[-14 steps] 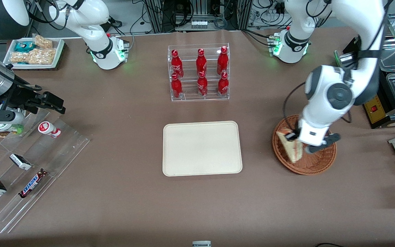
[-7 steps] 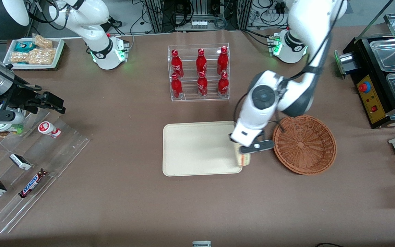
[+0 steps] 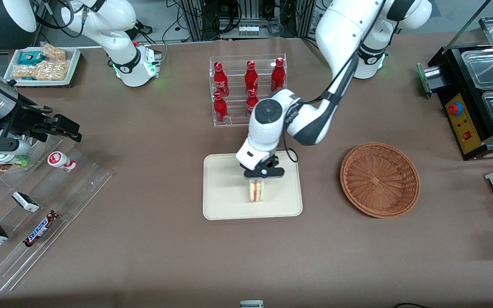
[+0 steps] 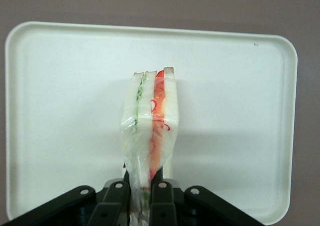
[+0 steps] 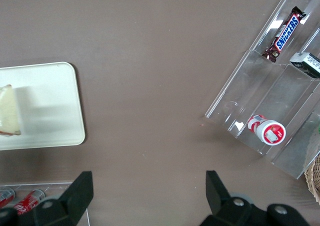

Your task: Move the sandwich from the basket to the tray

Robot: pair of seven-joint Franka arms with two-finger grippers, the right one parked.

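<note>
My left gripper is shut on the sandwich, a plastic-wrapped white wedge with red and green filling. It holds the sandwich over the middle of the cream tray. In the left wrist view the fingers pinch the wrapped narrow end of the sandwich above the tray. I cannot tell if the sandwich touches the tray. The sandwich's edge also shows in the right wrist view over the tray. The round wicker basket stands empty toward the working arm's end of the table.
A clear rack of red bottles stands farther from the front camera than the tray, close to my arm's elbow. Clear acrylic racks with snack bars lie toward the parked arm's end. A black appliance stands by the basket.
My gripper carried the sandwich out of the basket and sideways across to above the tray's middle. The basket is now empty.
</note>
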